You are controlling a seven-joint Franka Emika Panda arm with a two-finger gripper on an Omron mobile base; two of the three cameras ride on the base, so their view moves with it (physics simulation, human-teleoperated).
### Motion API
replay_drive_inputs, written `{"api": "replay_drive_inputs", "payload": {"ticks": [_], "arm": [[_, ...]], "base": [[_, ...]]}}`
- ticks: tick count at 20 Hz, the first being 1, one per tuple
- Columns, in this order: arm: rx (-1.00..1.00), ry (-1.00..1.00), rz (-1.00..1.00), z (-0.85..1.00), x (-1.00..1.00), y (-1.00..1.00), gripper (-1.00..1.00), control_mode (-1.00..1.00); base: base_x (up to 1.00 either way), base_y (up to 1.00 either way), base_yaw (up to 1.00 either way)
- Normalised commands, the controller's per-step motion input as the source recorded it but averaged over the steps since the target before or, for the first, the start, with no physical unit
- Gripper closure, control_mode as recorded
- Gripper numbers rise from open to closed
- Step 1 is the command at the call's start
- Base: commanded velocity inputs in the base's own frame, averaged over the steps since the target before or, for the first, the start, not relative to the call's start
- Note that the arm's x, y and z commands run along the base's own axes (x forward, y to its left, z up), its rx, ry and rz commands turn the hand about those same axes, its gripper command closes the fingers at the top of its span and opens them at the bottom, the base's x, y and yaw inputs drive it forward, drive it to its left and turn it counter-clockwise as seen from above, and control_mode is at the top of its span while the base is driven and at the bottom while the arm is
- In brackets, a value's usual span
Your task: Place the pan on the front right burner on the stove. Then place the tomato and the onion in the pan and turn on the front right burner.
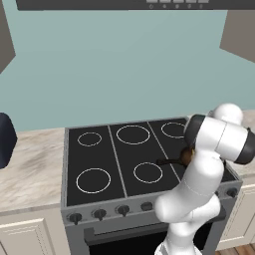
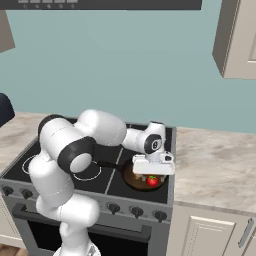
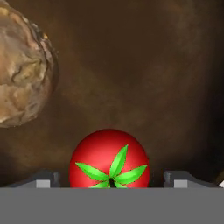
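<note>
Inside pan (image 3: 144, 65): tomato (image 3: 109, 157) bottom cut off, onion (image 3: 22, 70) half-cropped.

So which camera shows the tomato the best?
The hand view: the tomato sits big and close there, red with its green leafy top, on the pan's brown inside between the open end effector's fingertips. In the right base view the tomato is a small red spot under the end effector.

Arm bent forward and down, hand pointing downward. Gripper (image 3: 109, 179) fingers (image 3: 46, 178) spread apart, a clear gap beside each.
</note>
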Motion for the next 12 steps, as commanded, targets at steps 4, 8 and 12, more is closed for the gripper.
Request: {"api": "replay_drive_inputs", "payload": {"ticks": [4, 8, 12], "arm": [[0.0, 0.0, 0.0, 0.21, -0.16, 0.11, -1.0, -1.0], [0.01, -0.03, 0.0, 0.59, -0.45, 0.14, -1.0, -1.0], [0.01, -0.04, 0.0, 0.52, -0.72, 0.02, -1.0, -1.0]], "base": [[0.0, 0.0, 0.0], [0.0, 0.0, 0.0], [0.0, 0.0, 0.0]]}}
